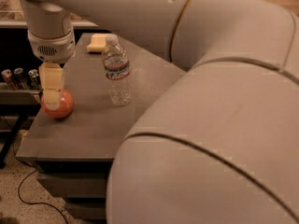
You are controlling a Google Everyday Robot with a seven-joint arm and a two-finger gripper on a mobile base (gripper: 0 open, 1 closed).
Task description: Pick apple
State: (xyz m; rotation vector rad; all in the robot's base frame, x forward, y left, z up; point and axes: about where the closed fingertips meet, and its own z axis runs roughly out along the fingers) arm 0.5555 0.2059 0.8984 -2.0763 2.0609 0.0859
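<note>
The apple [66,107], round and red-orange, rests on the dark grey table [93,129] near its left edge. My gripper [52,101] hangs straight down from the white wrist and sits right at the apple, its pale lower part covering the fruit's left and middle. The apple still touches the tabletop. My own large white arm fills the right and top of the camera view.
A clear water bottle [117,71] stands upright to the right of the apple. A pale yellow sponge block [97,42] lies at the table's far edge. Several cans [18,77] stand on a lower shelf at left. A cable [32,199] lies on the floor.
</note>
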